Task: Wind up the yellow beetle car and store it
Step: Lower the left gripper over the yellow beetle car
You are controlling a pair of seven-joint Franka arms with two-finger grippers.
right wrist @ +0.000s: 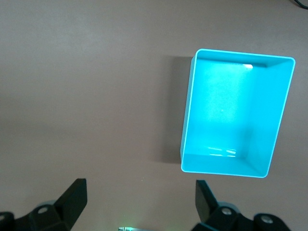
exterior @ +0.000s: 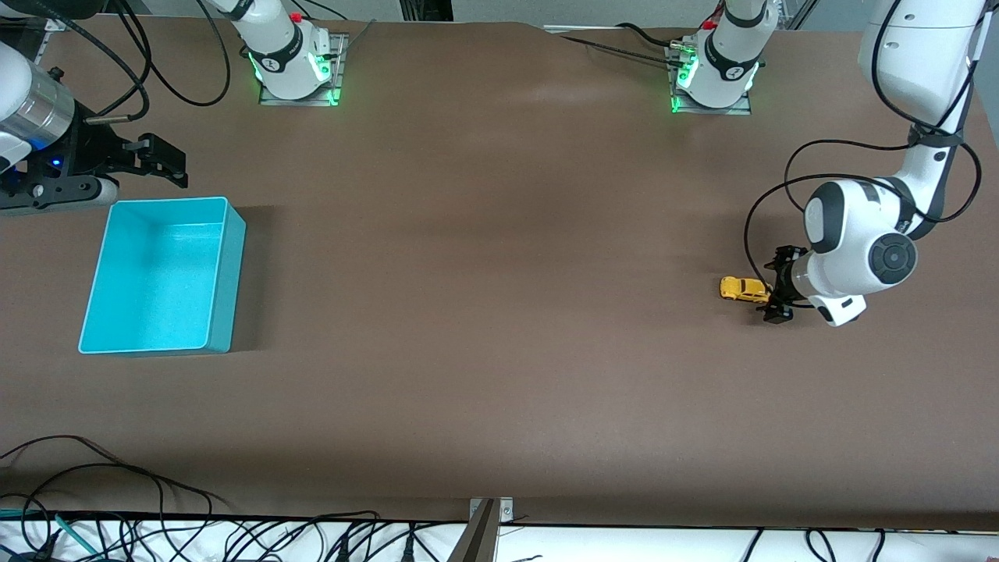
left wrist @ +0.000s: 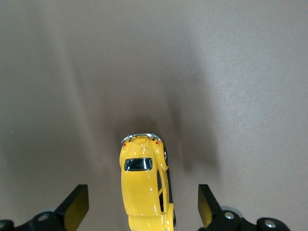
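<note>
Around the yellow beetle car [left wrist: 144, 190] the left hand [left wrist: 143, 208] gapes (turquoise bin [exterior: 226, 273] well apart), right hand [exterior: 160, 160] open.

A brown table [exterior: 499, 312] is seen carrying two things. A yellow beetle car [exterior: 744, 289] is set on its wheels toward the left arm's end. A turquoise bin [exterior: 162, 275], open at the top, is placed toward the right arm's end, well apart from the car.

yellow beetle car [left wrist: 144, 187] nose cut off, left wrist view
</note>
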